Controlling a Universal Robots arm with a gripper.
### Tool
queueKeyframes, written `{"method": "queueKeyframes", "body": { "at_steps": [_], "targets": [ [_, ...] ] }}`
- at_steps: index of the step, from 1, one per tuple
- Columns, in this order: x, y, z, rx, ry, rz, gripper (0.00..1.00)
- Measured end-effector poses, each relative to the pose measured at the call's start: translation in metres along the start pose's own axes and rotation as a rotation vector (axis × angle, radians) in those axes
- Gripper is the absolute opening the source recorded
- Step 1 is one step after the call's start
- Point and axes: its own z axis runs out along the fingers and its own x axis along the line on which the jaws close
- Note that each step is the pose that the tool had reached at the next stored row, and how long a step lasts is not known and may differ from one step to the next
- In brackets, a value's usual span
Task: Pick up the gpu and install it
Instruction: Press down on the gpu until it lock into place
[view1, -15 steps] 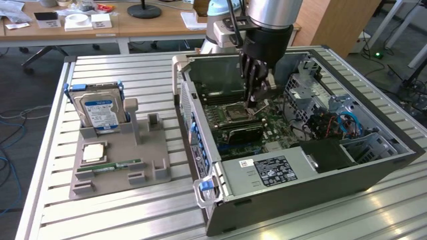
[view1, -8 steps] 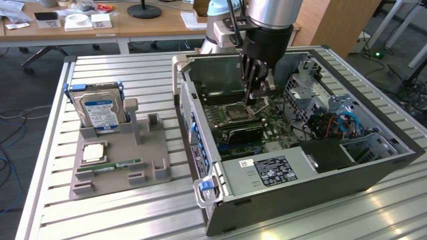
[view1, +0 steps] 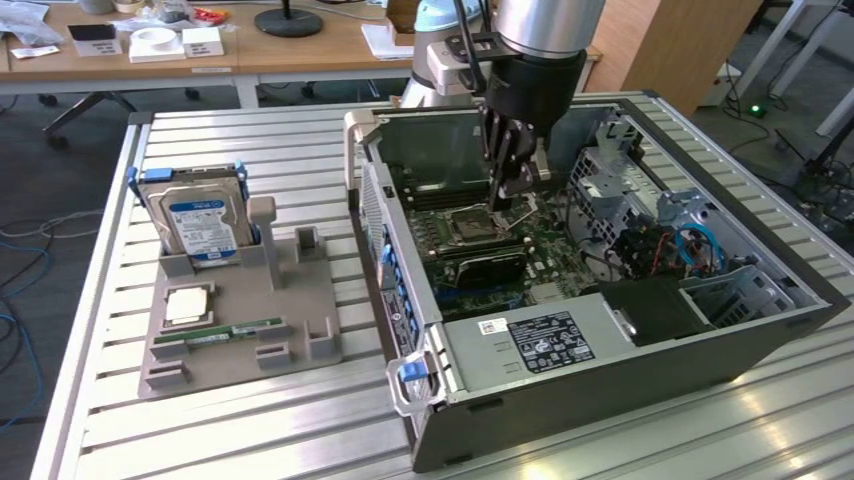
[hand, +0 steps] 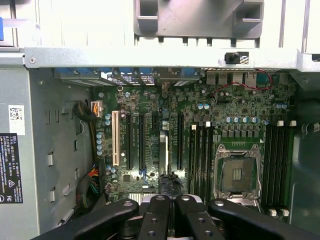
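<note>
The gpu (view1: 481, 265) stands on edge in a slot of the motherboard (hand: 150, 100) inside the open computer case (view1: 667, 340), its black face toward the exterior view's lower edge. In the wrist view I see the gpu (hand: 163, 155) edge-on as a thin strip running under my fingers. My gripper (view1: 514, 205) hangs well above the board, about level with the case's open top, over the gpu's end. In the wrist view the gripper (hand: 170, 200) is shut, its fingers pressed together over the card's top edge. They do not touch the card.
On the exterior view's left a grey holder (view1: 240, 320) carries a blue-labelled hard drive (view1: 198, 222), a CPU chip (view1: 184, 303) and a green RAM stick (view1: 220, 333). Drive cages and cables (view1: 667, 240) crowd the case's right side. The CPU socket (hand: 237, 172) lies open.
</note>
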Motion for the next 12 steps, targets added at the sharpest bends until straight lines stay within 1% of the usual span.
{"method": "queueKeyframes", "body": {
  "at_steps": [6,12],
  "targets": [
    [0.0,0.0002,0.0052,0.0,0.0001,0.0,0.11],
    [0.0,0.0006,0.0137,-0.001,0.0005,0.0,0.11]
  ]
}}
